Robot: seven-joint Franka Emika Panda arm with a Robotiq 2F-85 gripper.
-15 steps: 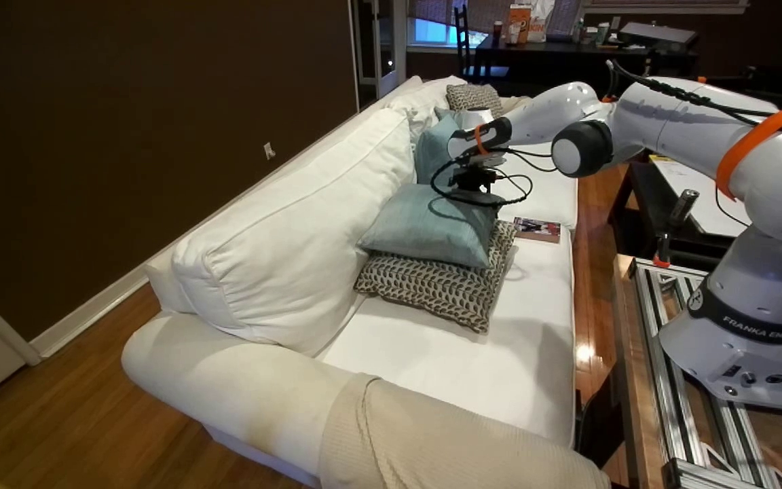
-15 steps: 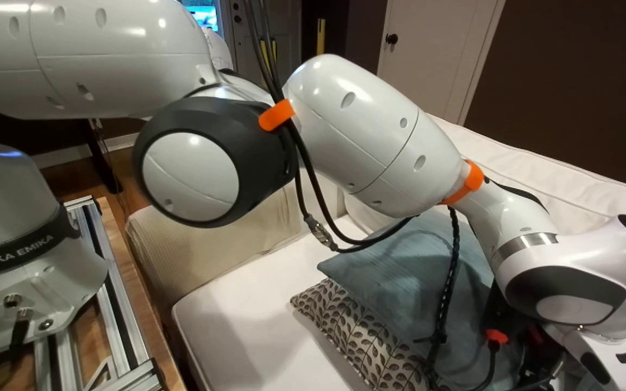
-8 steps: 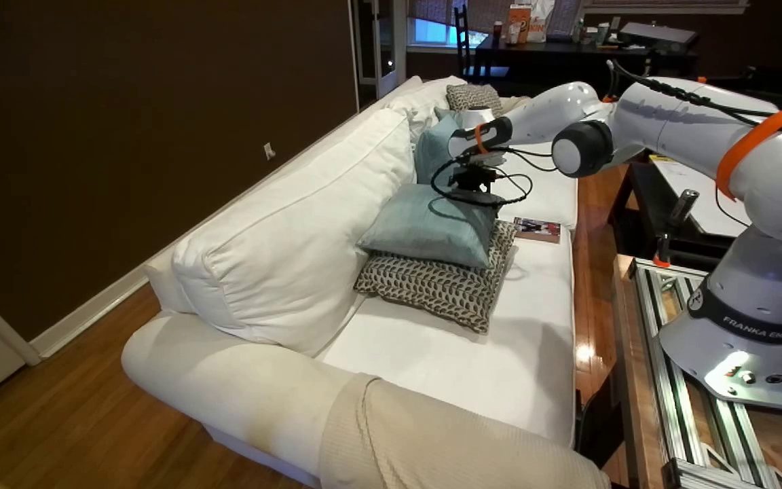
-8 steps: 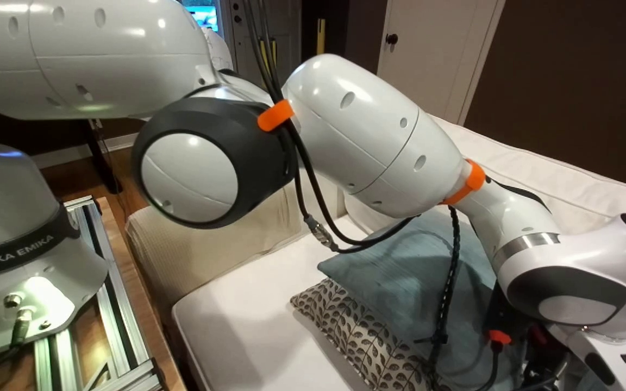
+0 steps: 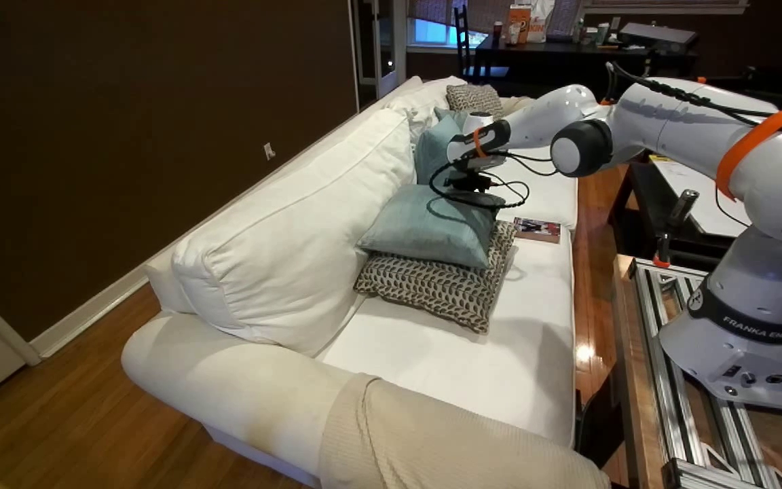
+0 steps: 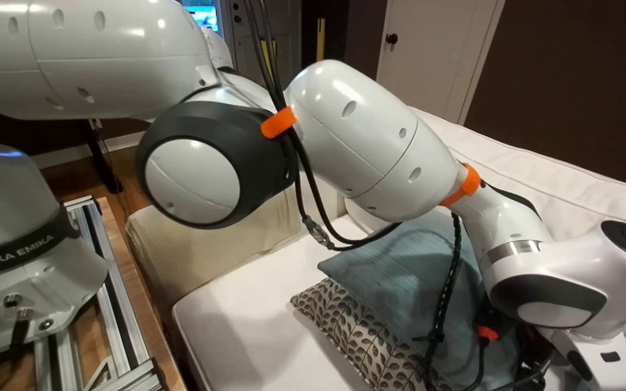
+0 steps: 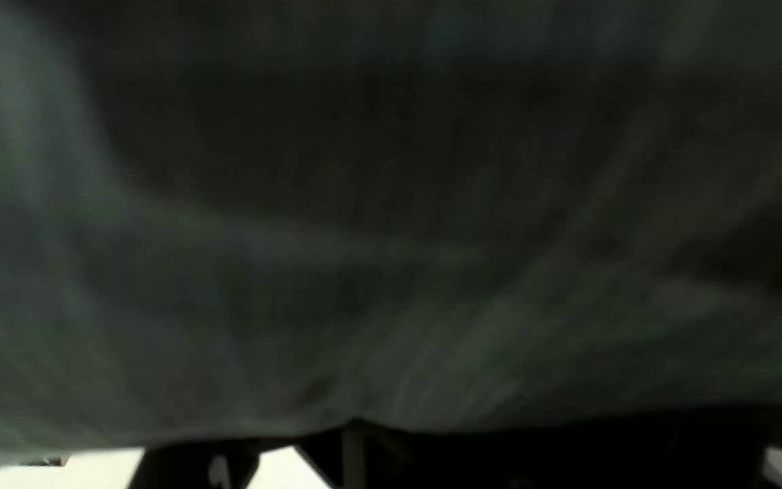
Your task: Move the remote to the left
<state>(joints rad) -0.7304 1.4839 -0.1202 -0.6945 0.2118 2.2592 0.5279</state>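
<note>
because it lies on the leaf-patterned cushion [image 5: 425, 288], i suppose, the blue throw pillow [image 5: 425, 227] nearly fills the wrist view; the fingers [image 7: 184, 468] stand apart, perhaps for grasping; the remote is nowhere visible.

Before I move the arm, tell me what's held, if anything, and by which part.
It cannot be told: the end effector is by the blue pillow, but where it would grip is hidden, and the wrist view shows mostly dark cloth.
</note>
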